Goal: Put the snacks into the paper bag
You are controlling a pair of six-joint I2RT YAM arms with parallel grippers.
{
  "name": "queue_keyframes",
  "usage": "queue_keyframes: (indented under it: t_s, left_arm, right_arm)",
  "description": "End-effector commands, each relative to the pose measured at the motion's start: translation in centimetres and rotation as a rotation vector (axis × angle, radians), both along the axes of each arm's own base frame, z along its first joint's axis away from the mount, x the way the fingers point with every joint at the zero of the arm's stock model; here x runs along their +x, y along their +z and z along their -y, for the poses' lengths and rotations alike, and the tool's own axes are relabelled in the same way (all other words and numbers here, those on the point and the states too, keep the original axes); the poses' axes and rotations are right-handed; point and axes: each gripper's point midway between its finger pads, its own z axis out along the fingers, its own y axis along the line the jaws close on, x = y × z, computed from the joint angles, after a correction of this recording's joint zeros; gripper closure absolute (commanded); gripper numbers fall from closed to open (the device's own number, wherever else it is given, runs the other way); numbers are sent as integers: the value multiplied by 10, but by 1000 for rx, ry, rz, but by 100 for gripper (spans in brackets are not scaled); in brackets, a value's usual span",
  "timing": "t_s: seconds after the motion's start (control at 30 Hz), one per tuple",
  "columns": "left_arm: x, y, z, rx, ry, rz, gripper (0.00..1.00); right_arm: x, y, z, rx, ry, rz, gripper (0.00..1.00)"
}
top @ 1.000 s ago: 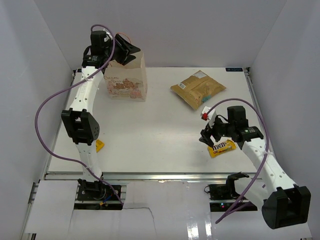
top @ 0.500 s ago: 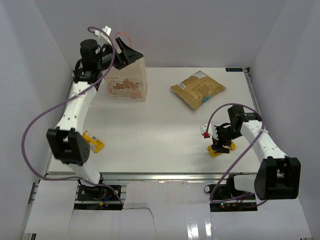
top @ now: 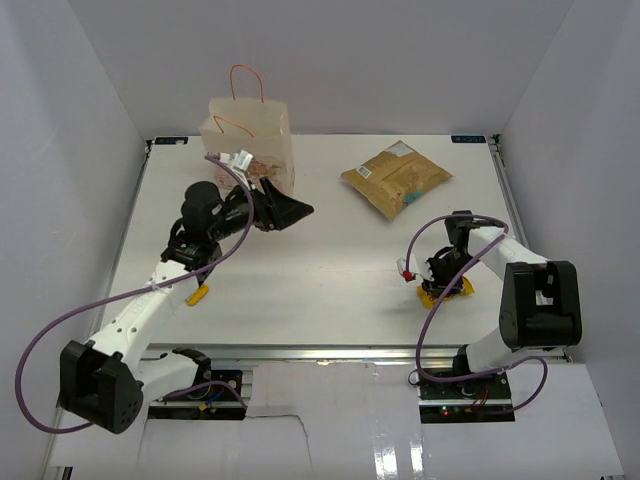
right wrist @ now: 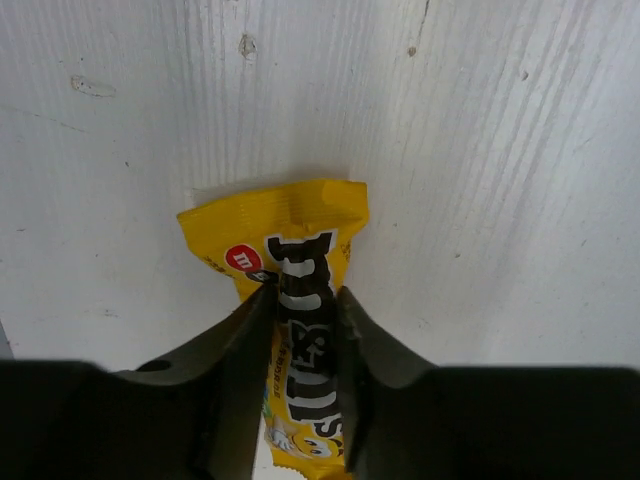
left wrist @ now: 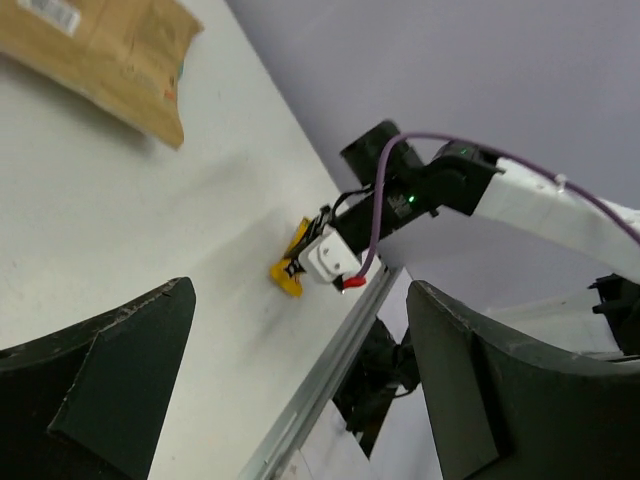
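Tho flat, M&M's pkt [right wrist: 290, 215] along R pincer [right wrist: 303, 292]

My white tabletop [top: 330, 255]: cream paper gift bag [top: 245, 130], orange cord handles, upright near far left corner; large tan crinkly pouch [top: 395, 177] flat toward far right corner; yellow M&M's packet [top: 458, 290] by right edge; small yellow-orange packet [top: 197, 294] by left edge.
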Motion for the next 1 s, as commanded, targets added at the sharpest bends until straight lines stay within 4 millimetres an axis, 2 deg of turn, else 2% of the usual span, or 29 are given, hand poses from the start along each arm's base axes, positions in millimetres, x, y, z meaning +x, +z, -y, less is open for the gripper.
queue_keyframes:
  t_s: [0.0, 0.07, 0.13, 0.17, 0.2, 0.23, 0.27, 0.3, 0.33, 0.37, 0.4, 0.43, 0.47, 0.53, 0.57, 0.63, 0.7, 0.77, 0.83, 0.97]
  left_arm:
    - [-2, -31, 21, 5, -7, -95, 3]
    - [-10, -44, 37, -9, -49, -142, 4]
    - [-8, -61, 51, -16, -71, -184, 5]
    - [-13, -67, 61, -25, -96, -218, 5]
    - [-12, -73, 67, -25, -109, -235, 5]
    - [-9, -88, 77, -16, -124, -268, 5]
    - [-13, -92, 87, -16, -154, -290, 5]
    - [-10, -89, 96, -21, -176, -287, 6]
    - [-6, -104, 105, -3, -195, -327, 6]
    - [-8, -107, 114, 0, -220, -339, 6]
    - [-5, -99, 122, -11, -238, -327, 7]
    - [-6, -101, 129, -6, -260, -331, 7]
    - [-2, -113, 135, 8, -265, -359, 7]
    - [3, -110, 145, 3, -281, -356, 9]
    - [4, -121, 150, 13, -292, -381, 9]
    - [9, -119, 157, 7, -301, -382, 10]
    - [9, -128, 165, 16, -320, -407, 10]
    - [8, -128, 174, 13, -340, -412, 13]
    - [5, -136, 180, 20, -362, -436, 18]
    - [1, -142, 185, 23, -386, -464, 24]
  right_arm:
    - [6, -3, 8, -39, 16, 41, 70]
    - [1, 3, -2, 19, -34, 28, 75]
    - [1, 19, -15, 96, -91, 21, 79]
    - [8, 37, -34, 200, -180, -2, 81]
    - [8, 47, -44, 256, -219, -29, 82]
    - [9, 58, -53, 310, -259, -55, 84]
    - [11, 74, -69, 407, -339, -110, 85]
    - [12, 82, -77, 453, -374, -133, 87]
    - [13, 88, -83, 488, -410, -153, 87]
    - [18, 96, -92, 546, -425, -156, 87]
    - [16, 101, -98, 570, -465, -190, 87]
    - [16, 106, -104, 598, -470, -200, 87]
    - [20, 109, -108, 618, -470, -190, 87]
    - [18, 116, -115, 647, -485, -215, 86]
    - [19, 120, -119, 668, -487, -224, 86]
    - [23, 128, -124, 701, -500, -238, 85]
    - [24, 134, -130, 732, -494, -256, 85]
    - [27, 141, -135, 759, -493, -267, 85]
    - [31, 147, -140, 780, -496, -270, 85]
    - [37, 156, -143, 804, -495, -264, 85]
